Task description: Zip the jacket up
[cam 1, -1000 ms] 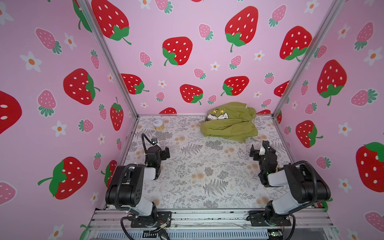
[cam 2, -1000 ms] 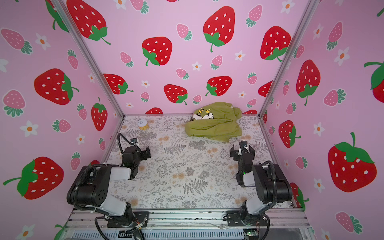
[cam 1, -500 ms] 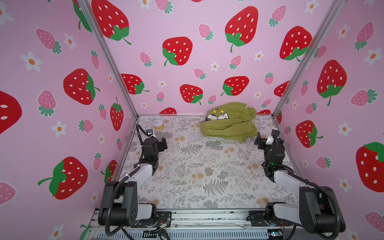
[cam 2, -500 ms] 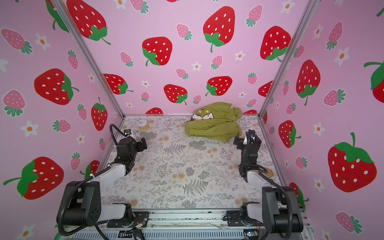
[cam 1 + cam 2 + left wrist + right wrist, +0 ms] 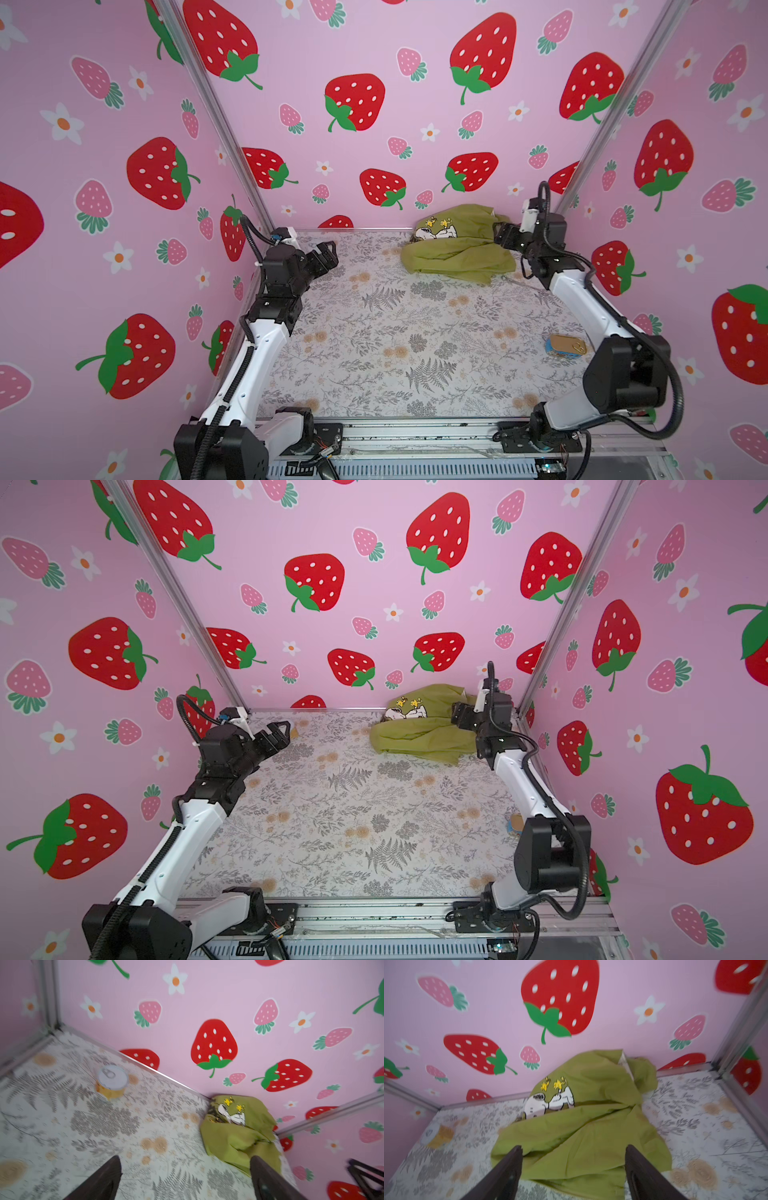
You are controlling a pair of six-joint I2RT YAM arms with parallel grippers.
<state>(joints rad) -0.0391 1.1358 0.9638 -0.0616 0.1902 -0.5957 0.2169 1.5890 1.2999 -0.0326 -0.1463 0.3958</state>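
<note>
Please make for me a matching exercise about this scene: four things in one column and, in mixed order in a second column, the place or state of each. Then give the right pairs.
Things:
1. jacket
2. round can
3. flat tin
4. right gripper

Places or states:
A. lying flat at the near right of the table
B. open, reaching over green fabric
C. standing upright near the far left corner
D. crumpled in a heap at the far right

Right pairs: 1-D, 2-C, 3-A, 4-B.
</note>
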